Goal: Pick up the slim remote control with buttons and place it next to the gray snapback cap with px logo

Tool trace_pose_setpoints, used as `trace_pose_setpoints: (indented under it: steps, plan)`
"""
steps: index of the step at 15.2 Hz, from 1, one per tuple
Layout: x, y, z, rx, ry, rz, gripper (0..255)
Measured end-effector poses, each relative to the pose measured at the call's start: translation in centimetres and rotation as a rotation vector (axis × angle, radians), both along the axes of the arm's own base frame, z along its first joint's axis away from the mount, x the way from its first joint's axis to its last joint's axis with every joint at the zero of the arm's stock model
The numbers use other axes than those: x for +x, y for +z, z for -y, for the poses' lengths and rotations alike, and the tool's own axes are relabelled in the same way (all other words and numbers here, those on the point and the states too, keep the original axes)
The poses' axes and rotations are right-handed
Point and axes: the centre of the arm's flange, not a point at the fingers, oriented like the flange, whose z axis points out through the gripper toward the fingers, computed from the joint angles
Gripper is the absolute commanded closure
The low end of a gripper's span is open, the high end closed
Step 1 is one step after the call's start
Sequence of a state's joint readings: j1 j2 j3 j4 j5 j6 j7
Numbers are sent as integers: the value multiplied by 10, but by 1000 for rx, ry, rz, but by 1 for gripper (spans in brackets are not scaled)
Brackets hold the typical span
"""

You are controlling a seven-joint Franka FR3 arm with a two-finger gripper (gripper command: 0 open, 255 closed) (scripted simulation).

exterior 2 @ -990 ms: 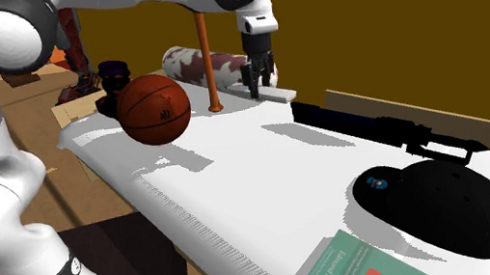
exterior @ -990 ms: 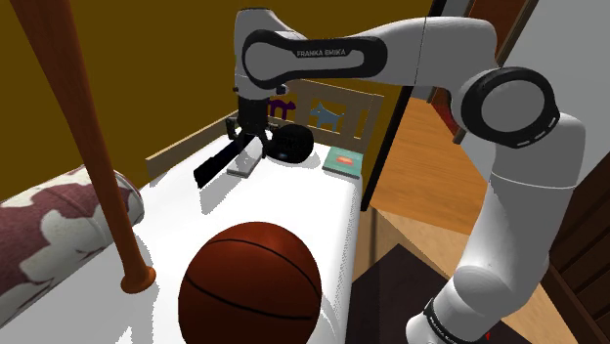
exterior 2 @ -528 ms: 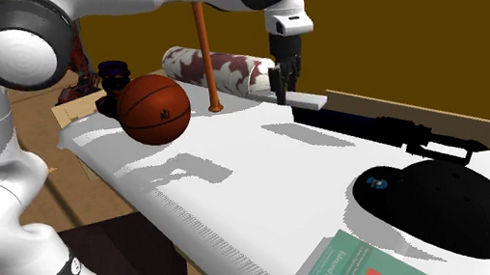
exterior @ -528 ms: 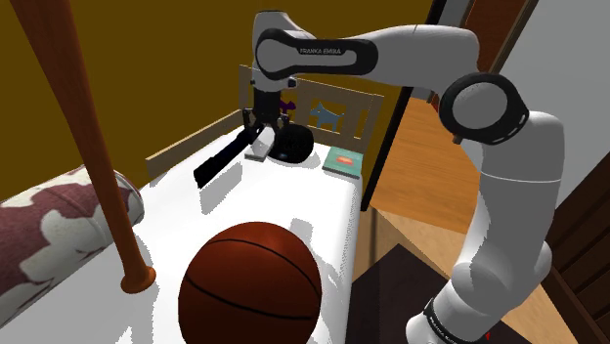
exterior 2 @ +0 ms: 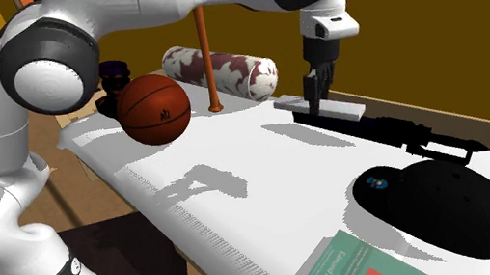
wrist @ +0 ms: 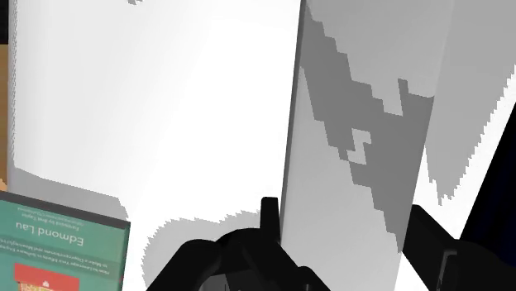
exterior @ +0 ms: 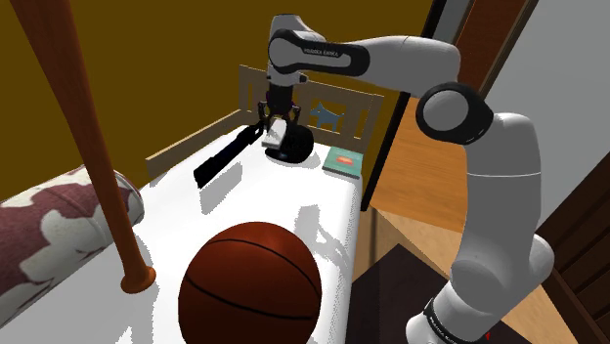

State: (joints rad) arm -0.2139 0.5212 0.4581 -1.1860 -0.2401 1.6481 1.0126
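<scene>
White surface (exterior 2: 238, 176), tool (exterior 2: 316, 98) clamped on pale slim remote (exterior 2: 338, 108), near long black object (exterior 2: 408, 132), black cap (exterior 2: 441, 203), teal book (exterior 2: 358, 268) beyond

Basketball (exterior: 251, 283): smooth brown skin with a faint sheen. Baseball bat (exterior: 86, 127): polished wood. Bolster (exterior: 59, 230): patterned cloth. Cap (exterior 2: 447, 207): matt black. Remote control (exterior 2: 342, 109): plain matt grey.

Dark mustard-brown wall (exterior: 176, 68), white-topped bed (exterior: 259, 195) with pale wooden slatted headboard (exterior: 344, 102), orange-brown wooden floor (exterior: 422, 171), pale grey side wall (exterior: 587, 88), soft grey shadows.
</scene>
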Motion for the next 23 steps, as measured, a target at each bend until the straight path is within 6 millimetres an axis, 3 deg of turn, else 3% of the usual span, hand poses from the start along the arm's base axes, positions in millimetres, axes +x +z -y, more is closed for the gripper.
trace_pose_setpoints:
  steps: [23]
  plan:
    - [3,-120,4,0,1,0,255]
